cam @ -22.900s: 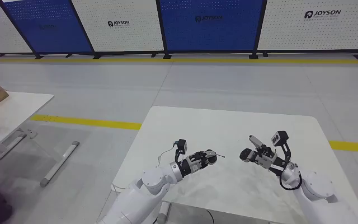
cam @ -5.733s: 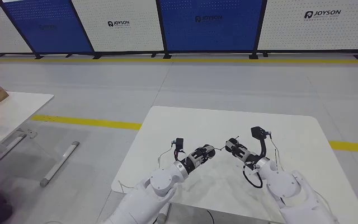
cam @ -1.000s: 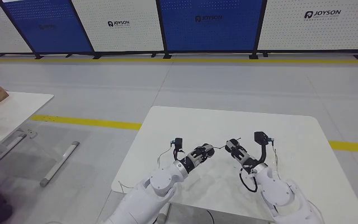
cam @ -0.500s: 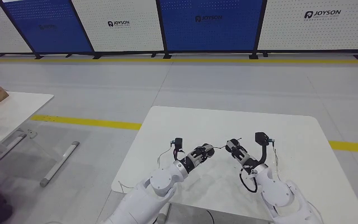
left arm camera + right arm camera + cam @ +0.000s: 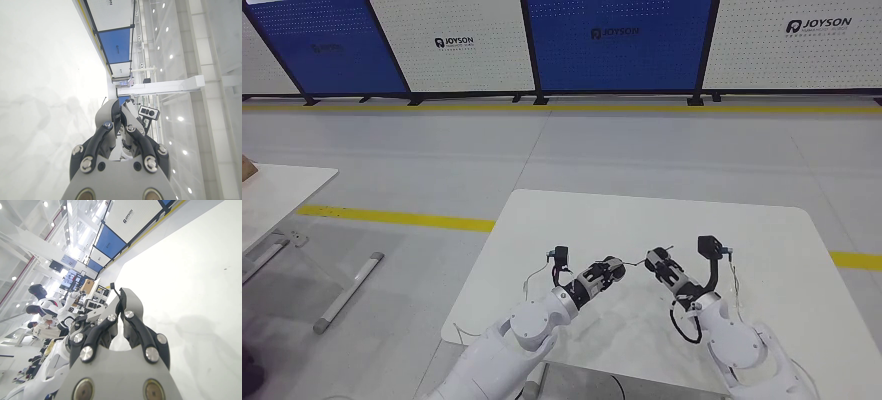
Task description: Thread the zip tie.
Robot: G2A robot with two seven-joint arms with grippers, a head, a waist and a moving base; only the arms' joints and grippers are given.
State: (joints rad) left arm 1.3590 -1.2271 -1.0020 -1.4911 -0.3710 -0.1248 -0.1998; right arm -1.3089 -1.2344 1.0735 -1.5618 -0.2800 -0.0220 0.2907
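Observation:
A thin black zip tie [image 5: 636,265] hangs above the white table [image 5: 642,215], stretched between my two grippers. In the top view my left gripper [image 5: 612,268] and right gripper [image 5: 654,262] nearly touch tip to tip near the table's front middle. In the right wrist view the right gripper [image 5: 120,294] is shut on the zip tie [image 5: 115,291], whose square head sticks out past the fingertips. In the left wrist view the left gripper [image 5: 121,103] is shut, with the tie's thin end [image 5: 103,101] poking out beside it and the right arm just behind.
The table's front edge lies just below both arms. Its far half [image 5: 662,210] is bare white surface. A second white table [image 5: 282,190] stands far off to the left across the floor.
Since the oldest frame the right gripper has come in from the right to meet the left one. Over the last second nothing has visibly moved.

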